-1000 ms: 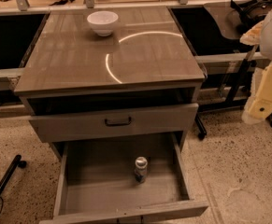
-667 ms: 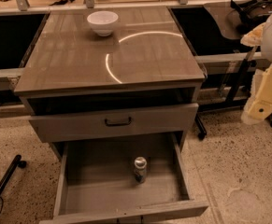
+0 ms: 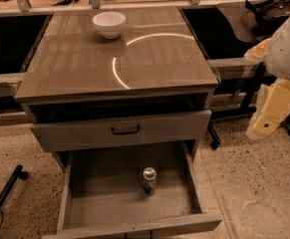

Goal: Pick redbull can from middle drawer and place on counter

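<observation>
Nearly nothing new against a second ago: only a slight drift of the pale cream end effector (image 3: 273, 111), now a touch lower and nearer the cabinet at the right edge of the camera view. Hangs there over the speckled floor (image 3: 254, 193), higher than the closed grey-brown drawer front with the black bar handle (image 3: 84, 133), well apart from everything to be handled. Fully open; grasping nothing of the task, in any case.

No movement of the small slim blue-and-silver redbull can (image 3: 149, 181): stands upright on the flat bare bottom of the wide grey-brown wooden middle drawer (image 3: 104, 203), pulled out, right of centre, clear of the side walls. Above, the glossy grey-brown counter surface (image 3: 70, 68), bearing a round white bowl (image 3: 109, 24) near its far edge and a bright curved light reflection (image 3: 115, 73).

As a judgement: approach barely begun, pick not yet started. Calls next for a swing leftward and down into the drawer, descending over the can's shiny top without clipping the drawer front above.
</observation>
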{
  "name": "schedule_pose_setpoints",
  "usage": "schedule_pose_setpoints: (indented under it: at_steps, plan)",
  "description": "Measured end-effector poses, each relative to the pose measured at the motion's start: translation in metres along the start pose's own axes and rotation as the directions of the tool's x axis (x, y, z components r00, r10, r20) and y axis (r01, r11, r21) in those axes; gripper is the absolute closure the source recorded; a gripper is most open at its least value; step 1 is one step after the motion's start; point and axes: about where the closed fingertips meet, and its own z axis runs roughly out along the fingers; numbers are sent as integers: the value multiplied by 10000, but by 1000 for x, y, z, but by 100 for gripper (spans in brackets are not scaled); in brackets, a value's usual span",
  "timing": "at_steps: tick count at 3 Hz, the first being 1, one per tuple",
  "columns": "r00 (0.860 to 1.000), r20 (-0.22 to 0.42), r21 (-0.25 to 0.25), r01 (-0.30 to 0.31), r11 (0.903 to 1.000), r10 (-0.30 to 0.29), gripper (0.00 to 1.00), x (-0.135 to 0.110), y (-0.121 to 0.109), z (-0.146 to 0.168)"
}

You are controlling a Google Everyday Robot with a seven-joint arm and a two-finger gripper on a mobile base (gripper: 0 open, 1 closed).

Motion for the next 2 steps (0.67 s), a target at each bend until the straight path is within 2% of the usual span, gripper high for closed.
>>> schedule_pose_setpoints:
  at_steps: [1, 2]
  plan:
    - [9946, 1039, -770, 90, 9970, -9, 0, -8, 10, 40]
    - [9838, 1767, -1102, -93, 9939, 288, 0, -16, 21, 71]
